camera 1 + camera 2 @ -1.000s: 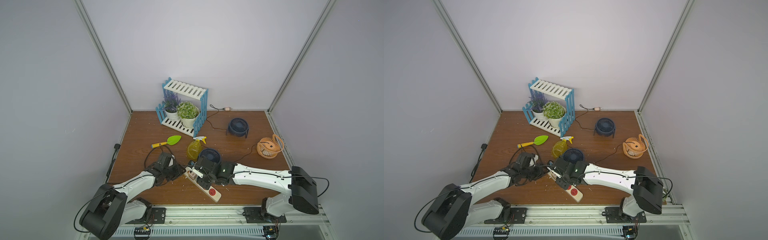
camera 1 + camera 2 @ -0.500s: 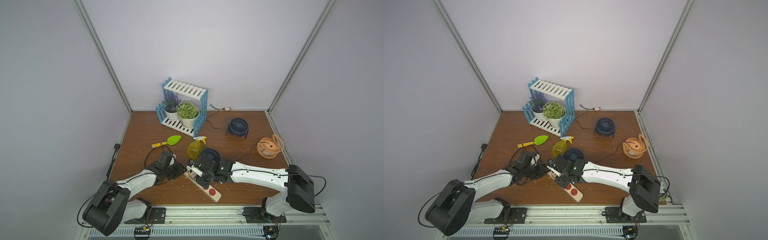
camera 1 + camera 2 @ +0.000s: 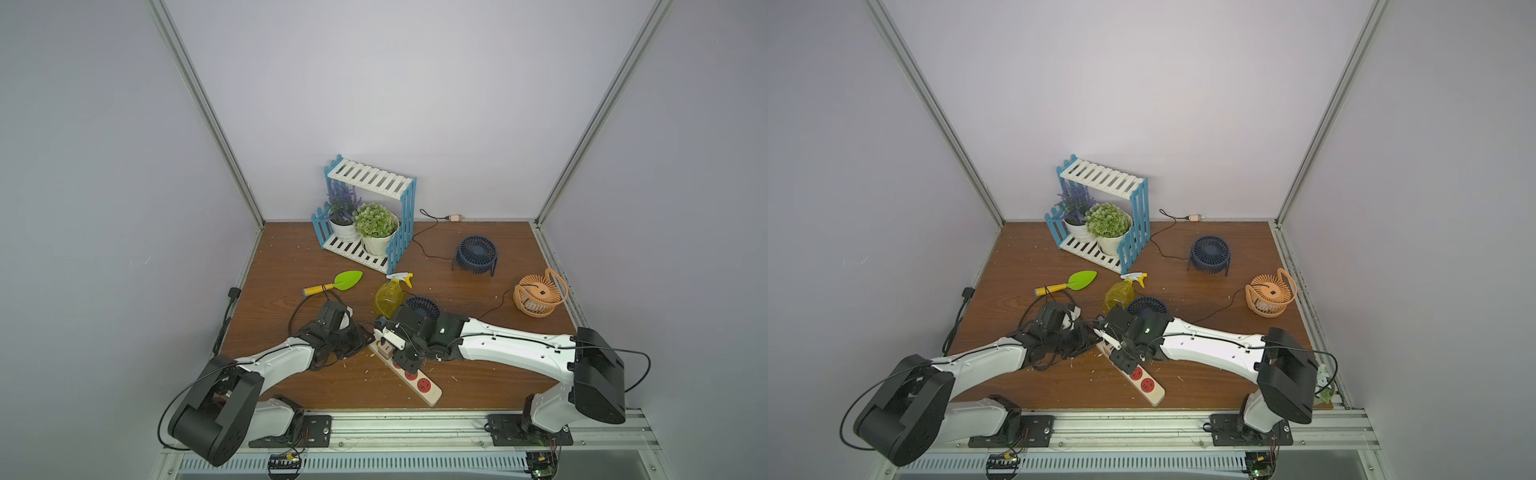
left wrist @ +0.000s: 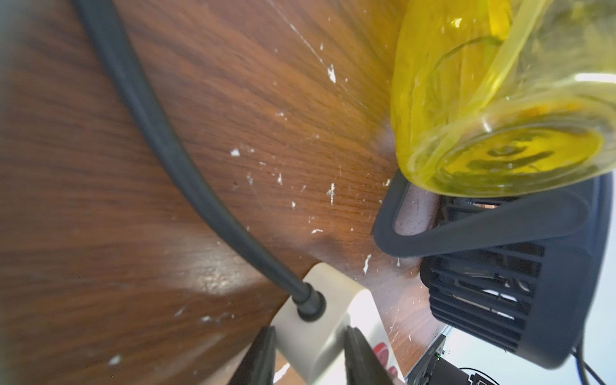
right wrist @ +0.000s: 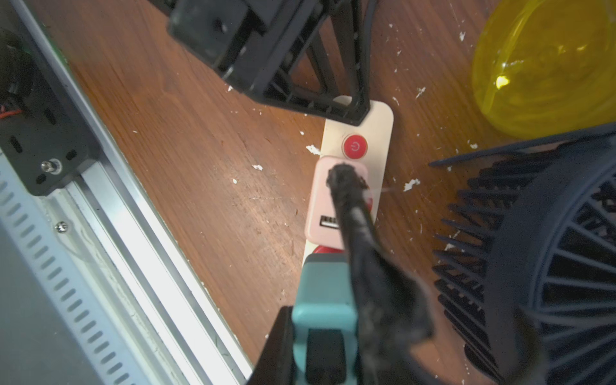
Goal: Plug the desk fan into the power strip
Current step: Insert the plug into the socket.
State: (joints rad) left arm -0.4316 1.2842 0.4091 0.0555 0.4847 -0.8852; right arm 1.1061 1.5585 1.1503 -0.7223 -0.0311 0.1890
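Left gripper [image 4: 310, 361] clamps the power strip [image 4: 333, 320] at its cord end. Right gripper [image 5: 320, 326], jaws hidden behind a blurred cable [image 5: 360, 240] so no call there, hangs just short of the pink adapter [image 5: 325, 203] sitting on the strip by the red button [image 5: 355, 147]. Beside it the navy desk fan [image 5: 550, 266]; beyond, the yellow spray bottle [image 5: 546, 66].
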